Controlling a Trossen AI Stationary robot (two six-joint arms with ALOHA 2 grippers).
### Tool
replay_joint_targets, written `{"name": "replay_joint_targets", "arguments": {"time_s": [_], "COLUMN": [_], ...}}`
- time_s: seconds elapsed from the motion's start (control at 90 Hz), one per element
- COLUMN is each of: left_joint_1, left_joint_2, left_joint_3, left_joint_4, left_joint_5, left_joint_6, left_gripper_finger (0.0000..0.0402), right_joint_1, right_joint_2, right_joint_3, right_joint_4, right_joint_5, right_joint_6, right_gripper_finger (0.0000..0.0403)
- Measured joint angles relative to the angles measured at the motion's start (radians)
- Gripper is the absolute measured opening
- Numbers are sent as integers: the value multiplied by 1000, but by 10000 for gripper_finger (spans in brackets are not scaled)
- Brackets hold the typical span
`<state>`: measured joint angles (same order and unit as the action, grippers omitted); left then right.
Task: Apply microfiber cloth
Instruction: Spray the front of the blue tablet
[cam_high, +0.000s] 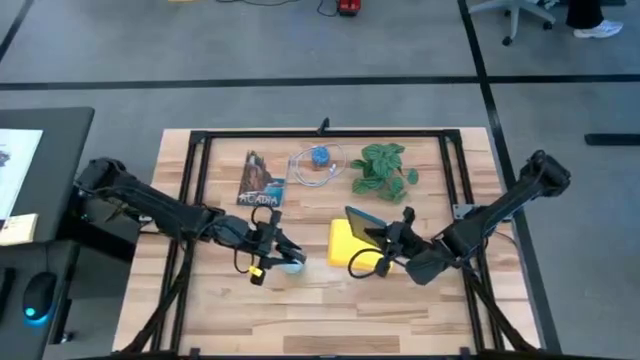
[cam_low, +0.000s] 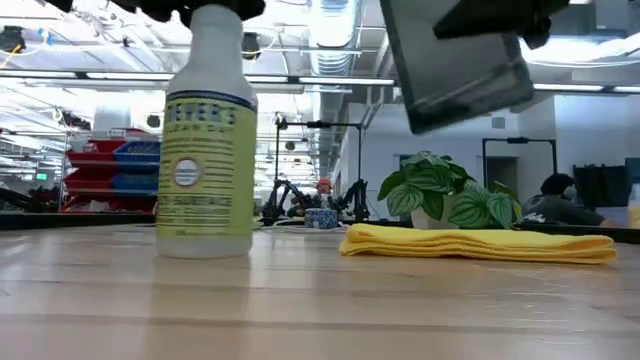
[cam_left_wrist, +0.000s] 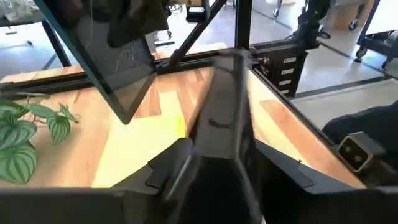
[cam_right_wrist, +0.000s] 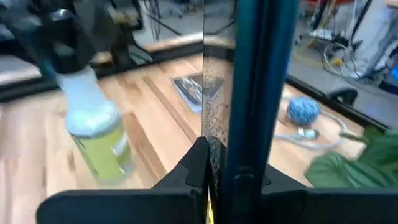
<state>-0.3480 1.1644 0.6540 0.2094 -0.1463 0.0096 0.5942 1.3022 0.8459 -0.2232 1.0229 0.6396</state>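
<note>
The yellow microfiber cloth (cam_high: 343, 246) (cam_low: 480, 243) lies flat and folded on the wooden table, right of centre. Above it hangs a dark tablet with a teal back (cam_high: 362, 222) (cam_low: 460, 65), with my right gripper (cam_high: 392, 240) shut on it. To the left a pale yellow spray bottle (cam_low: 205, 150) (cam_right_wrist: 96, 140) stands upright on the table. My left gripper (cam_high: 272, 250) is shut on the bottle's top. My left gripper has the spray bottle by its dark spray head (cam_left_wrist: 224, 118), which stands between the two fingers. The arm comes from the table's left. The bottle stays upright with its base (cam_low: 205, 250) on the table. My right gripper pinches the tablet's edge (cam_right_wrist: 249, 124) between its two fingers, coming from the table's right side. The tablet is lifted clear and tilted, hanging over the cloth with its lower corner (cam_low: 425, 125) well above it.
A potted plant (cam_high: 383, 170) stands behind the cloth. A booklet (cam_high: 262, 180) and a blue ball with a cable (cam_high: 318, 160) lie at the far side. A black frame (cam_high: 200, 150) runs around the table top. Bare wood shows along the near edge (cam_high: 330, 320).
</note>
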Motion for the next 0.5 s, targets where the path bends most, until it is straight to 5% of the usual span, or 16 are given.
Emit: {"name": "replay_joint_targets", "arguments": {"time_s": [0.5], "left_joint_1": [-12], "left_joint_2": [-229], "left_joint_3": [1], "left_joint_4": [-346], "left_joint_5": [-2], "left_joint_6": [-119], "left_gripper_finger": [144], "right_joint_1": [-42], "right_joint_2": [-1], "right_joint_3": [-38], "right_joint_4": [-50], "right_joint_5": [-193], "right_joint_6": [15], "right_gripper_finger": [16]}}
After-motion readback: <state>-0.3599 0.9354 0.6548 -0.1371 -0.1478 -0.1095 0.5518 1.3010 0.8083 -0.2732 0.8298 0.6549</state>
